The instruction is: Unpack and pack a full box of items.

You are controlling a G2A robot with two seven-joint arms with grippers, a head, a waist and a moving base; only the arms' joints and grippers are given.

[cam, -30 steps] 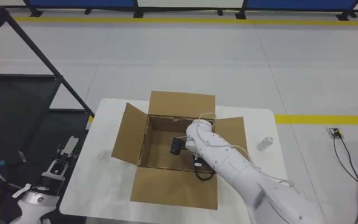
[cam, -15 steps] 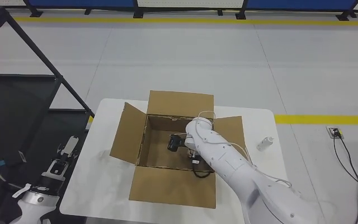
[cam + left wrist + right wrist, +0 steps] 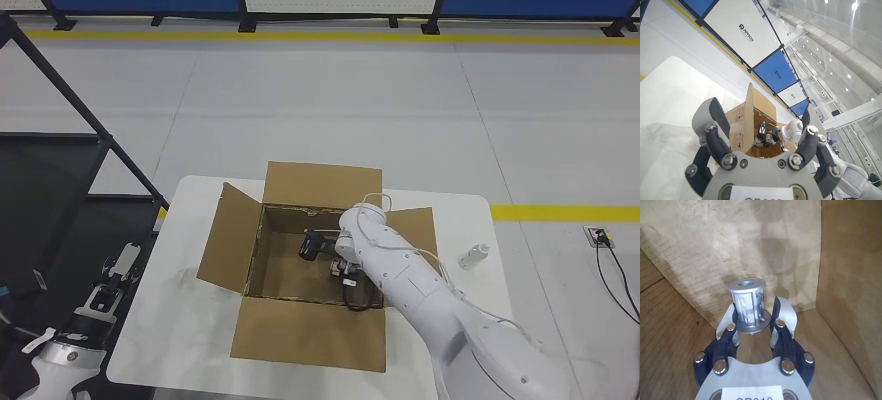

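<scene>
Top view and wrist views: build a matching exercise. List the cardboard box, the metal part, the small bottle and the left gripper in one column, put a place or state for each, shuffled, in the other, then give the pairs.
1. cardboard box
2. metal part
3. small bottle
4. left gripper

A. open, holding nothing
B. on the white table, outside the box
C. inside the box, between the fingers of the right gripper
D. flaps folded out, top open

Pairs: 1-D, 2-C, 3-B, 4-A.
</scene>
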